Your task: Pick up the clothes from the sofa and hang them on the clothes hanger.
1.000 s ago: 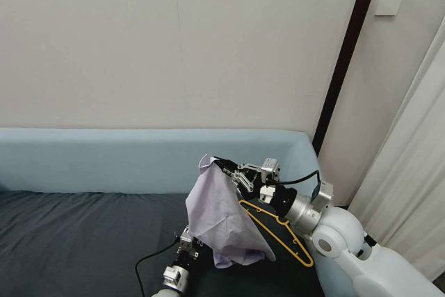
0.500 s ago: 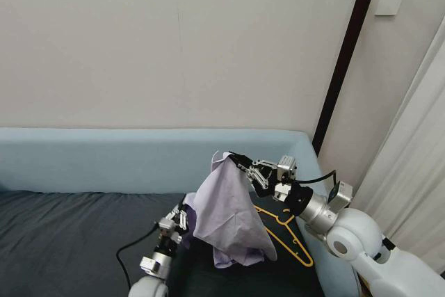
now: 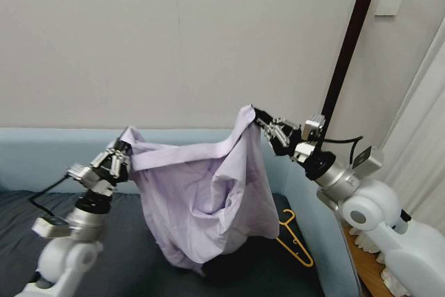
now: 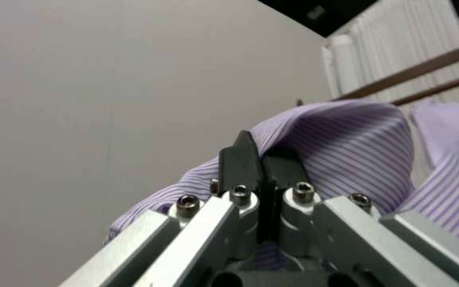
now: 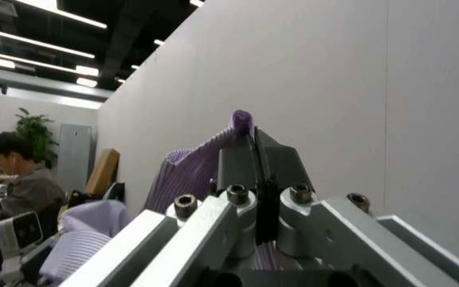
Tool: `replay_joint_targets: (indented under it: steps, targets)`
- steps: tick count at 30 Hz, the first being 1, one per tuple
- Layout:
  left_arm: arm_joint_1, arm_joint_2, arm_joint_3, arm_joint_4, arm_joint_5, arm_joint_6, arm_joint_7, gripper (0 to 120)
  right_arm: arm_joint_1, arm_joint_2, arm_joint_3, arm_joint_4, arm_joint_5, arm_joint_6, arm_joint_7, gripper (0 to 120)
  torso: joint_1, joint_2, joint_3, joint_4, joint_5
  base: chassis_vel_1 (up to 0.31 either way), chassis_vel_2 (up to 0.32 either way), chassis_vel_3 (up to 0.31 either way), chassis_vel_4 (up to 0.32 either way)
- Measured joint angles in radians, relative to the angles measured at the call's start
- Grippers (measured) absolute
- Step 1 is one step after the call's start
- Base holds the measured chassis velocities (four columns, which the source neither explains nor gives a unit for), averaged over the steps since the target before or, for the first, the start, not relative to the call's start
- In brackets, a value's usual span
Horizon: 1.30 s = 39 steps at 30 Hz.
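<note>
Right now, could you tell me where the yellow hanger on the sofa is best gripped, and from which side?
Probably at the neck below the hook of the yellow hanger, from above: it lies flat on the sofa seat, and the striped shirt, stretched between the left end effector and the right end effector, hides its left part but not the hook end.

Plain pale wall [image 3: 174, 39] behind pale blue sofa [image 3: 35, 147] with dark seat; dark post [image 3: 350, 46], white curtain [image 3: 424, 116] at right.

Raised apart, left hand [image 3: 126, 150] and right hand [image 3: 259, 118] clamp tight
</note>
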Motion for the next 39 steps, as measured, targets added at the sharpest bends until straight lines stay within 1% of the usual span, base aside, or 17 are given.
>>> replay_joint_targets:
  steps: [2,5,6,9,10,11,13,15,16,17,26,27,31,33,36,37,39]
  targets:
    - [0.009,-0.017,0.016,0.093,-0.007,0.024,0.164,0,-0.023,0.013,-0.012,-0.011,-0.033,0.004,0.006,0,0.0,0.0,0.0,-0.0002,-0.0002,0.0,0.0,0.0,0.0]
    - [-0.007,-0.077,0.057,0.245,0.065,0.06,0.341,0,-0.072,0.045,-0.022,-0.04,-0.089,0.017,0.009,0,0.0,0.0,0.0,-0.0003,0.0,0.0,0.0,0.0,0.0]
    - [-0.007,-0.077,0.057,0.245,0.065,0.06,0.341,0,-0.072,0.045,-0.022,-0.04,-0.089,0.017,0.009,0,0.0,0.0,0.0,-0.0003,0.0,0.0,0.0,0.0,0.0]
    - [-0.043,-0.138,0.103,0.4,0.181,0.062,0.445,0,-0.107,0.072,-0.029,-0.067,-0.112,0.028,0.011,0,0.0,0.0,0.0,-0.0006,0.0,0.0,0.0,0.0,0.0]
    - [-0.044,-0.14,0.105,0.404,0.185,0.06,0.447,0,-0.109,0.073,-0.03,-0.068,-0.113,0.028,0.011,0,0.0,0.0,0.0,-0.0006,0.0001,0.0,0.0,0.0,0.0]
    - [-0.061,-0.165,0.119,0.476,0.243,0.03,0.455,0,-0.119,0.084,-0.033,-0.076,-0.119,0.031,0.012,0,0.0,0.0,0.0,-0.0007,0.0,0.0,0.0,0.0,0.0]
    - [-0.065,-0.175,0.125,0.503,0.266,0.012,0.451,0,-0.122,0.089,-0.034,-0.078,-0.121,0.031,0.011,0,0.0,0.0,0.0,-0.0006,0.0,0.0,0.0,0.0,0.0]
    - [-0.064,-0.193,0.134,0.55,0.311,-0.035,0.416,0,-0.125,0.097,-0.039,-0.079,-0.122,0.032,0.01,0,0.0,0.0,0.0,-0.0004,0.0001,0.0,0.0,0.0,0.0]
    - [-0.055,-0.201,0.139,0.57,0.341,-0.078,0.374,5,-0.125,0.1,-0.043,-0.079,-0.122,0.032,0.007,0,0.0,0.0,0.0,-0.0004,0.0001,0.0,0.0,0.0,0.0]
    - [-0.055,-0.201,0.139,0.57,0.341,-0.078,0.374,5,-0.125,0.1,-0.043,-0.079,-0.122,0.032,0.007,0,0.0,0.0,0.0,-0.0004,0.0001,0.0,0.0,0.0,0.0]
    - [0.016,-0.22,0.12,0.618,0.472,-0.294,0.211,41,-0.107,0.123,-0.06,-0.071,-0.122,0.02,-0.007,0,0.0,0.0,0.0,-0.0002,0.0001,0.0,0.0,0.0,0.0]
    - [0.016,-0.22,0.12,0.618,0.472,-0.294,0.211,41,-0.107,0.123,-0.06,-0.071,-0.122,0.02,-0.007,0,0.0,0.0,0.0,-0.0002,0.0001,0.0,0.0,0.0,0.0]
    - [0.084,-0.229,0.103,0.535,0.461,-0.331,0.244,61,-0.114,0.115,-0.05,-0.069,-0.122,0.018,-0.007,0,0.0,0.0,0.0,-0.0002,0.0003,0.0,0.0,0.0,0.0]
    - [0.096,-0.232,0.102,0.514,0.465,-0.338,0.254,64,-0.117,0.113,-0.048,-0.067,-0.122,0.018,-0.007,0,0.0,0.0,0.0,-0.0002,0.0002,0.0,0.0,0.0,0.0]
    - [0.13,-0.248,0.109,0.466,0.555,-0.367,0.217,79,-0.126,0.106,-0.039,-0.06,-0.122,0.018,-0.007,0,0.0,0.0,0.0,-0.0004,0.0003,0.0,0.0,0.0,0.0]
    - [0.13,-0.248,0.109,0.466,0.555,-0.367,0.217,79,-0.126,0.106,-0.039,-0.06,-0.122,0.018,-0.007,0,0.0,0.0,0.0,-0.0004,0.0003,0.0,0.0,0.0,0.0]
    - [0.14,-0.261,0.114,0.46,0.629,-0.368,0.18,88,-0.129,0.1,-0.034,-0.056,-0.122,0.019,-0.007,0,0.0,0.0,0.0,-0.0003,0.0002,0.0,0.0,0.0,0.0]
